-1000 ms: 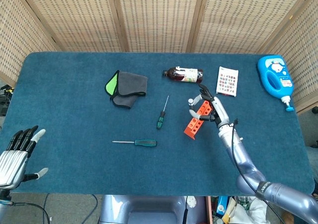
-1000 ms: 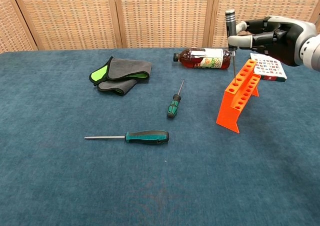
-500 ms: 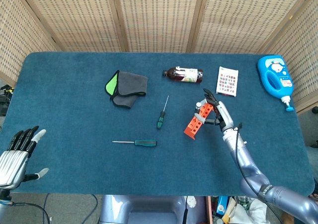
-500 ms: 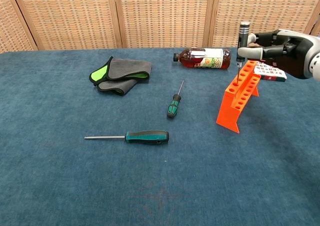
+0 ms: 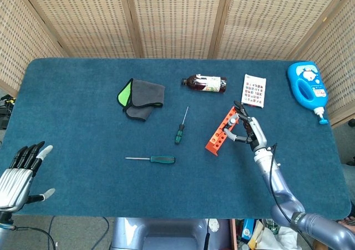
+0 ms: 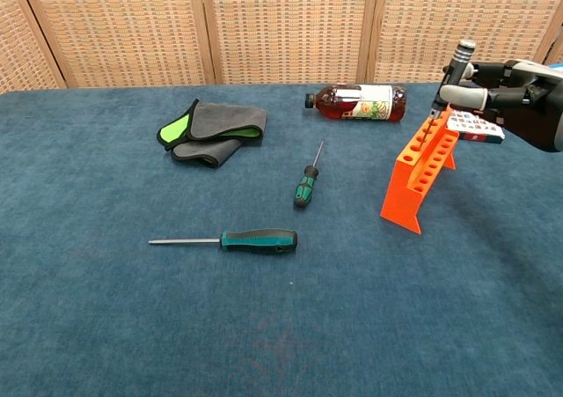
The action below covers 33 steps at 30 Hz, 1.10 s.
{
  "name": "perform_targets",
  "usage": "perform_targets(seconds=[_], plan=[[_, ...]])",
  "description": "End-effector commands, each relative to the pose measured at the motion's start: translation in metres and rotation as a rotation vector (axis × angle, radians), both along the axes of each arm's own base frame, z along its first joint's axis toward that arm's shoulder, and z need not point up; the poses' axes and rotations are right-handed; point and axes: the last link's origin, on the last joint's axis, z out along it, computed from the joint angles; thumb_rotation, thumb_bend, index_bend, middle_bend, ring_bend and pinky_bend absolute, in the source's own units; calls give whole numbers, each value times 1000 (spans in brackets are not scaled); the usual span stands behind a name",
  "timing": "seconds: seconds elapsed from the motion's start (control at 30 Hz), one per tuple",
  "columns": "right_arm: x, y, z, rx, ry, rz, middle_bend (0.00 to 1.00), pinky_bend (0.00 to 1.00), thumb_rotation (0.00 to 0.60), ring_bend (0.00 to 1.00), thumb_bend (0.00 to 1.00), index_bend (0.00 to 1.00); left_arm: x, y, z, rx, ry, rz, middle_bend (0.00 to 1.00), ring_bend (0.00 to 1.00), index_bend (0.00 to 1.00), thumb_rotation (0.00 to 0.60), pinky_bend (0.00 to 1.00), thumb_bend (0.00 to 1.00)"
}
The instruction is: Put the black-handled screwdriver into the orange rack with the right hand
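**Screwdriver tilted at the rack's top end**

Pinching the black-handled screwdriver (image 6: 455, 69) in my right hand (image 6: 519, 98), I see its shaft leaning down onto the upper end of the orange rack (image 6: 420, 169), tip among the top holes. My left hand (image 5: 18, 171) hangs off the table's (image 5: 83, 139) near-left corner, fingers spread, holding nothing.

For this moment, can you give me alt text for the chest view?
The right hand holds the black-handled screwdriver tilted, tip at the top of the orange rack. On the blue table lie two green-handled screwdrivers, a folded cloth and a bottle.
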Motion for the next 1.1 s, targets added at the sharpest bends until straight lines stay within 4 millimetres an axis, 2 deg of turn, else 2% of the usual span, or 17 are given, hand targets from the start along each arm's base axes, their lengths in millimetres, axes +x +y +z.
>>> perform_targets(seconds=[0.03,0.3,0.67,1.1], plan=[[-3,2,-1,2,-16,-9,12,0,600,0,356,651,0,0,0,1,-1,0,0,0,0,600,0,0],[-8,5,-6,16,-18,-10,12,0,600,0,356,652,1,-1,0,-2,-1,-4,0,0,0,600,0,0],[-7,0,-12,9,110,19,12,0,600,0,356,652,0,-1,0,-5,-1,-4,0,0,0,600,0,0],[2,-5,-13,39,272,58,13,0,600,0,357,652,1,0,-2,-9,1,-3,0,0,0,600,0,0]])
